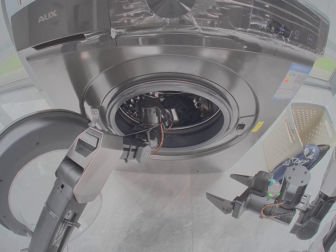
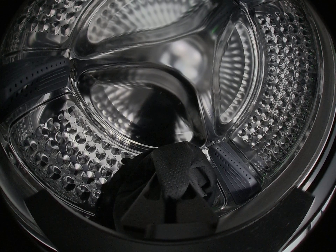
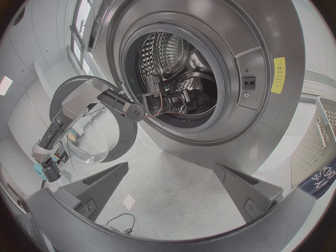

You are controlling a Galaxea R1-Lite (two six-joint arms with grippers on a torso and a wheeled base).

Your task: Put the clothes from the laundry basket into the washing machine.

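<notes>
We show L gripper (image 1: 175, 113) inside washing machine (image 1: 210, 63) w/ black garment (image 2: 168, 189), grip not discernible; R gripper (image 1: 218, 185) outside it, wide open, empty.

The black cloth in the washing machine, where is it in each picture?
Head view: the black cloth lies inside the round opening, mid-picture.
Left wrist view: close up, beside a ribbed paddle.
Right wrist view: a dark heap low inside the opening.
Shared landmark: the dimpled drum wall.
</notes>
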